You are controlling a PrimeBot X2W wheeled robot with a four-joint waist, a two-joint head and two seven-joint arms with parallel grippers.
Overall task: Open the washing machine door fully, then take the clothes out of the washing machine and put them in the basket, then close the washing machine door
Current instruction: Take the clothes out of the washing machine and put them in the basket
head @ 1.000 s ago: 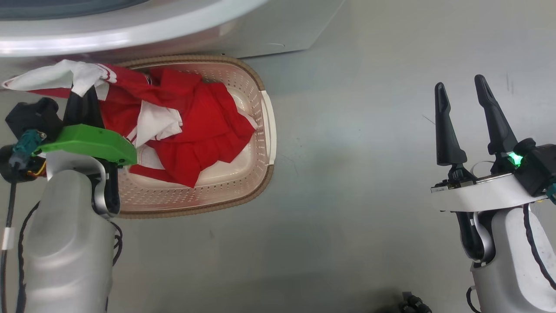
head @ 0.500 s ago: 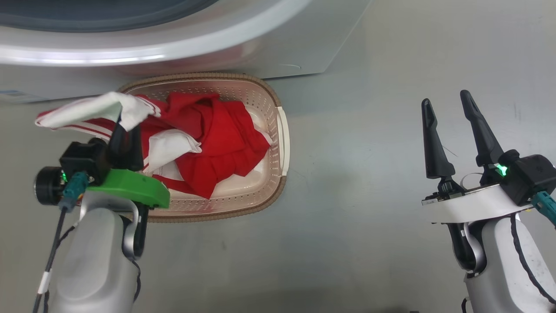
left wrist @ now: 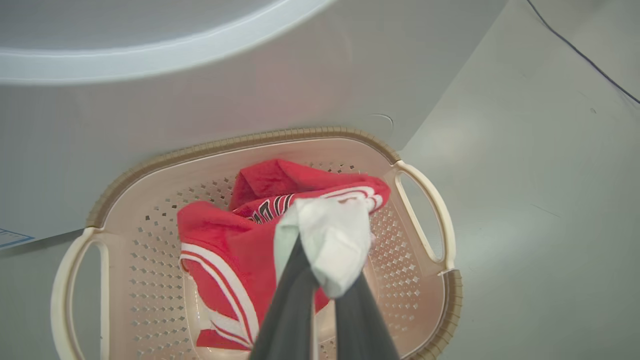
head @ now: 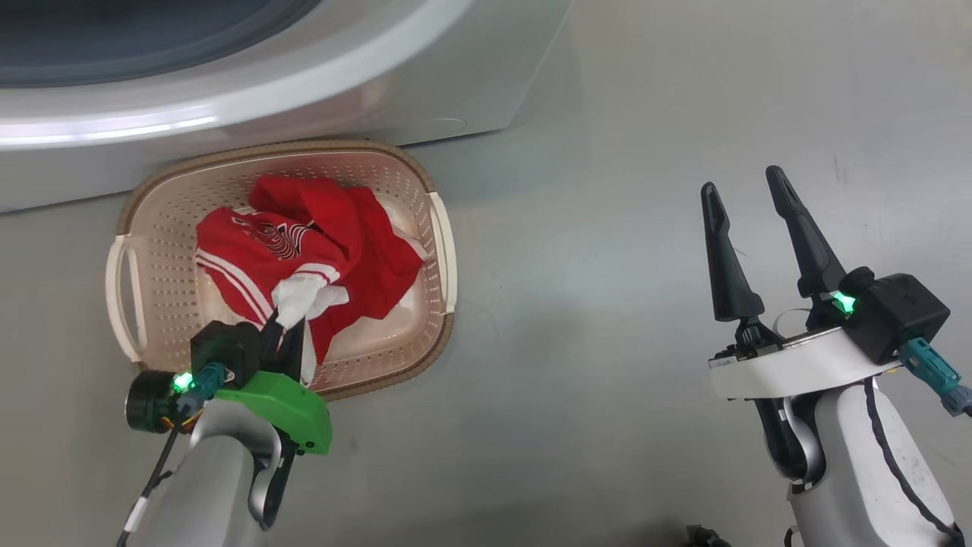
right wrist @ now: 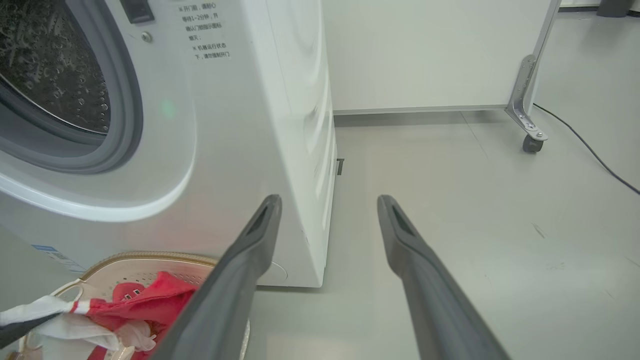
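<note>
Small Chinese print — "1-2", "开门" — on the washing machine front; clothes lettering unreadable.

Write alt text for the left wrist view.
The left gripper, fingers shut on a white fold of the red clothes, hangs over the cream basket where they lie; the white washing machine stands just behind.
</note>
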